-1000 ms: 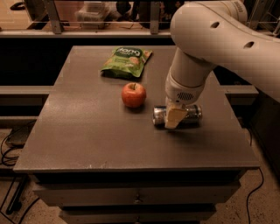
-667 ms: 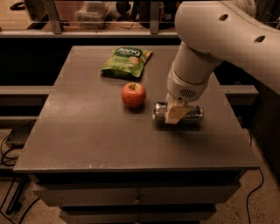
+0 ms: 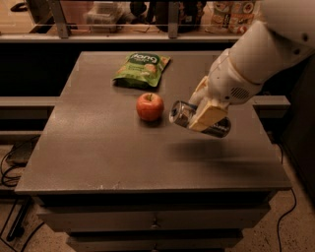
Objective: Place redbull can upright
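Silver and dark blue, the redbull can (image 3: 182,114) hangs on its side above the table (image 3: 98,147), just right of the apple (image 3: 150,106), clamped across its middle between the gripper's (image 3: 198,116) tan fingers (image 3: 208,116), green bag (image 3: 141,69) behind the apple.

**Setting:** robot test area of lab or workshop type.

**Evidence noted:**
- A grey-topped cabinet (image 3: 98,147) is fitted with drawers (image 3: 155,224).
- Loose cables (image 3: 10,167) are laid on a speckled hard floor.
- A cluttered bench (image 3: 147,12) is seen behind a metal rail.
- A white robot arm is present. Its gripper (image 3: 204,115) is held above the right half of the top and clamped across a redbull can (image 3: 181,113).
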